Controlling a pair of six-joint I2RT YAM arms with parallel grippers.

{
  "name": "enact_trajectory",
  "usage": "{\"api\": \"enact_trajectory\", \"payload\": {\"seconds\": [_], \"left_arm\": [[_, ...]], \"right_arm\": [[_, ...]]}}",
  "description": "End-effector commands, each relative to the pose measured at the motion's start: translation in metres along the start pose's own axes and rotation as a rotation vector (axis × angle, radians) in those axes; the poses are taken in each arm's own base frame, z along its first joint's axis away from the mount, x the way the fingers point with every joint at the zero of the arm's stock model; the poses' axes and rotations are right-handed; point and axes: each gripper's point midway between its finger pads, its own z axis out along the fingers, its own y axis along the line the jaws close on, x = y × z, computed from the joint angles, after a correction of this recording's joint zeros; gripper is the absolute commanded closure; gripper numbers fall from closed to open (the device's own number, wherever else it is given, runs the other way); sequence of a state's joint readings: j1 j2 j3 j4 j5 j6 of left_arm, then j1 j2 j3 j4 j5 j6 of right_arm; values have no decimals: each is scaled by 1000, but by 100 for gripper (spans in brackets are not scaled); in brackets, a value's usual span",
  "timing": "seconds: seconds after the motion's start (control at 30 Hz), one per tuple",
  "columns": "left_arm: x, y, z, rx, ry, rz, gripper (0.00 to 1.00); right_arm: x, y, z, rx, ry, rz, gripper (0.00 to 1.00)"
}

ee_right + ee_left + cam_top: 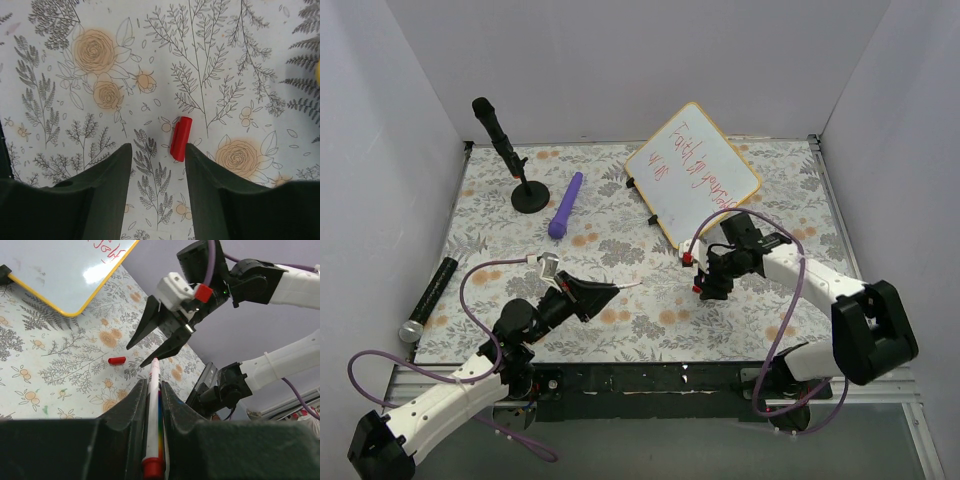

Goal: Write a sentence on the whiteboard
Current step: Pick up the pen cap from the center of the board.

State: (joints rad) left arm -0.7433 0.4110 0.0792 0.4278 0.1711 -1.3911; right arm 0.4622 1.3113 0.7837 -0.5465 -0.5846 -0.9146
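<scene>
Nearest the bases, the left tool (153, 385) is clenched on a slim white marker pen with a red end (152, 415), whose tip points across the floral-patterned tabletop (620, 240) towards the other arm. A little farther on, the right tool (157, 147) hangs just above the tabletop with its jaws apart, grasping nothing. A small red cylindrical cap (180, 138) lies flat between them, close against one finger. Just beyond that tool stands the rectangular white whiteboard with a thin yellow-orange rim (717, 158), turned diagonally, its nearest corner close behind the right wrist and well apart from the left tool. The thin red handwritten sentence (698, 160) runs across it, roughly "Faith in yourself". Farther left lie a purple rounded stick (565, 205) and a black microphone on a round stand (505, 150).
</scene>
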Motion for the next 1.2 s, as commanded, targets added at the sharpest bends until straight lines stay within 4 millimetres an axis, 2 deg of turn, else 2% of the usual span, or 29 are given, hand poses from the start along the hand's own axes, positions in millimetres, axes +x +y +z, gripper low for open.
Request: {"api": "enact_trajectory", "payload": {"seconds": [0.0, 0.2, 0.63, 0.73, 0.8, 0.87, 0.9, 0.97, 1.0, 1.07, 1.1, 1.17], "left_arm": [[-1, 7, -1, -26, -17, -4, 100], [10, 21, -2, -75, 5, -10, 100], [22, 27, 0, -67, 42, -11, 100], [26, 29, 1, -67, 48, -21, 100], [32, 31, 1, -70, 68, -37, 100], [30, 27, 4, -48, 60, -43, 100], [42, 36, 1, -73, 92, -55, 100], [40, 33, 4, -53, 80, -62, 100], [39, 31, 5, -40, 77, -61, 100], [47, 38, 8, -60, 107, -69, 100], [45, 36, 10, -50, 98, -65, 100], [53, 43, 11, -71, 126, -72, 100]], "right_arm": [[7, -31, 11, 70, 91, 36, 50], [26, -29, 27, 46, 169, 75, 56], [40, -31, 40, 18, 215, 131, 71], [43, -29, 42, 9, 218, 138, 79], [45, -24, 44, -11, 222, 143, 82], [47, -20, 45, -26, 227, 133, 82], [52, -13, 48, -42, 241, 125, 82], [55, -8, 51, -53, 252, 106, 83], [58, -1, 53, -64, 266, 95, 89], [60, 3, 56, -73, 273, 79, 94], [62, 7, 57, -83, 278, 73, 97], [58, 8, 58, -88, 256, 66, 99]]}}
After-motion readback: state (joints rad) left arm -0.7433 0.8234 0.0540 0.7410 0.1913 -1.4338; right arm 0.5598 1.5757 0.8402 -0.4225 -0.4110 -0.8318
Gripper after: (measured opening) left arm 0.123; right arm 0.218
